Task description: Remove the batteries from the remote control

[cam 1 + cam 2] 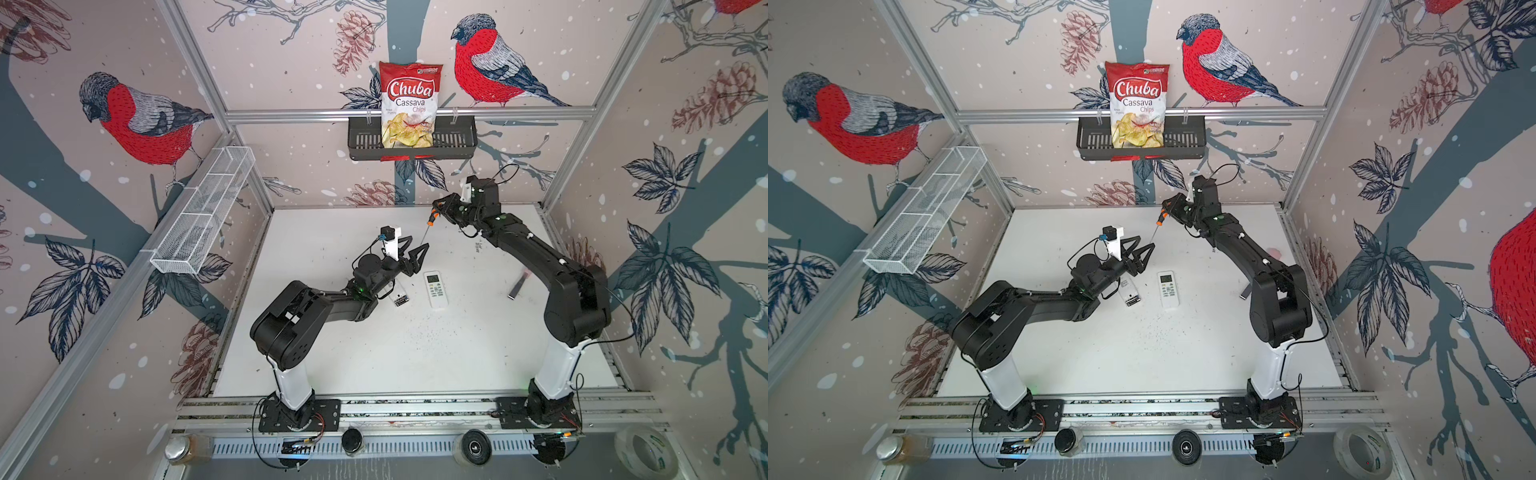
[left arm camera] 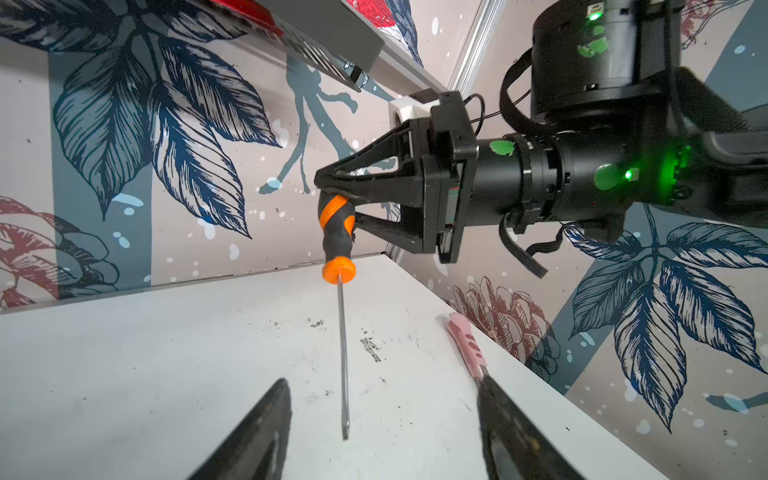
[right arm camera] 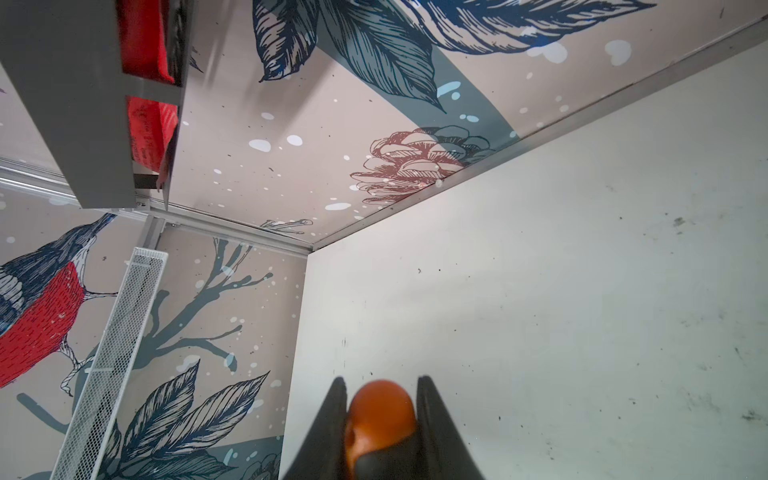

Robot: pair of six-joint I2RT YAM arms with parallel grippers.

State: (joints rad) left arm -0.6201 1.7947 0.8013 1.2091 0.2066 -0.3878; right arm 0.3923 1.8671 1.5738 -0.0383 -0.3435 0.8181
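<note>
The batteries (image 1: pixel 1133 300) are seen seated in the open back of a white remote control (image 1: pixel 1126 287). It is laid on the desk (image 1: pixel 1142 353) just below the centre of both top views and is partly covered by the left arm's wrist. Just right of it, apart, a second remote control (image 1: pixel 1168 289) is laid face up.

The left gripper (image 1: pixel 419 242) is held released above the desk, jaws spread, with nothing grasped. In the left wrist view the screwdriver's tip is framed between them. The orange-and-black screwdriver (image 2: pixel 337 245) is clenched at its handle by the right gripper (image 2: pixel 337 200), with the shaft slanted downward.

A pink-handled tool (image 1: pixel 517 284) is seen right of centre, beside the right arm. A cassava chips bag (image 1: pixel 409 104) is stood in a black basket (image 1: pixel 457 141) at top centre, and a white wire basket (image 1: pixel 203 212) is hung at upper left.
</note>
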